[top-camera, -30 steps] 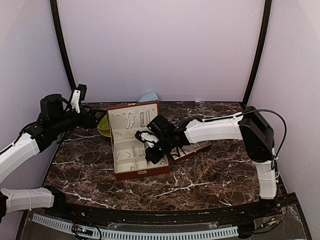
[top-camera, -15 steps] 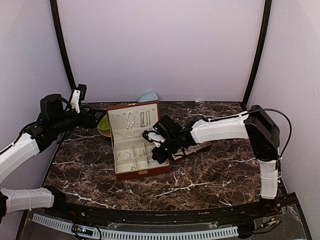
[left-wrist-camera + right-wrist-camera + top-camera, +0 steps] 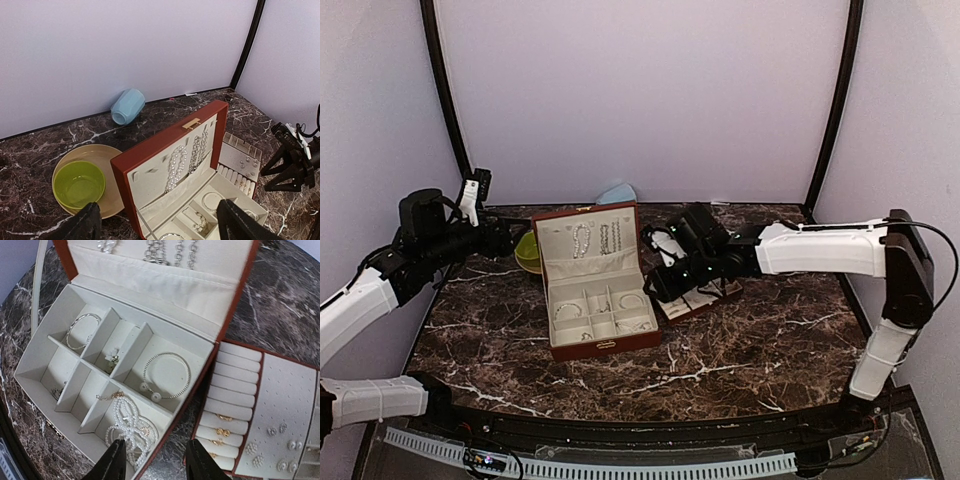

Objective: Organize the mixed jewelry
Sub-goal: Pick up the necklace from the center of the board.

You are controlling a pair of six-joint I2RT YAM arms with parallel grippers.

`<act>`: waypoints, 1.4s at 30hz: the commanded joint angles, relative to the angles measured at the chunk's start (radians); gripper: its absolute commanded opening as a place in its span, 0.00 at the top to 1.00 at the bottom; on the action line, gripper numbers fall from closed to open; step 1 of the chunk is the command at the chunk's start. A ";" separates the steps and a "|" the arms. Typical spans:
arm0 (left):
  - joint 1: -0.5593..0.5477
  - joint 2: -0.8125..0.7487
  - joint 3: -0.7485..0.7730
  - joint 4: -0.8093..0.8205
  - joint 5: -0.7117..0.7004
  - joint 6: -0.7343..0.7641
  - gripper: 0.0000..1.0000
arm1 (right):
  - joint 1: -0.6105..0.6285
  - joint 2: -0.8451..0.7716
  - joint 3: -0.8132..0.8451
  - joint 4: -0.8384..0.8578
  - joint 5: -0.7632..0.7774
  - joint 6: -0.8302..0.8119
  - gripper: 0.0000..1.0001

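Right wrist alone shows bead strand point(image 3: 127, 430) coiled in case point(image 3: 165, 290); left claw point(image 3: 157, 225) and right claw point(image 3: 157, 462) gape over marbled tabletop point(image 3: 285, 295).

The top external view looks down from high above and behind the near edge, facing the back wall and taking in the whole dark brown, white-veined marble table point(image 3: 740, 350) from far off. The left wrist view looks slantwise from the left, fairly near, across the open reddish-brown, cream-lined case point(image 3: 165, 137) toward the back right corner. The right wrist view looks steeply down into that case from very close. All three share the case and the flat cream ring-and-earring tray point(image 3: 260, 405) beside it.
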 commanded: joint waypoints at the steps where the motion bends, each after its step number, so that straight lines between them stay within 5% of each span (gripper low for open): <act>1: 0.007 -0.028 -0.012 0.008 -0.047 0.013 0.17 | -0.022 -0.134 -0.116 -0.011 0.164 0.121 0.51; 6: 0.007 -0.032 -0.014 0.007 -0.088 0.025 0.17 | -0.098 -0.269 -0.295 -0.058 0.241 0.214 0.48; 13: 0.007 -0.033 -0.017 0.007 -0.129 0.043 0.17 | -0.253 -0.275 -0.415 -0.081 0.277 0.251 0.57; 42: 0.007 -0.024 -0.018 0.007 -0.118 0.050 0.17 | -0.272 -0.004 -0.319 -0.083 0.267 0.327 0.75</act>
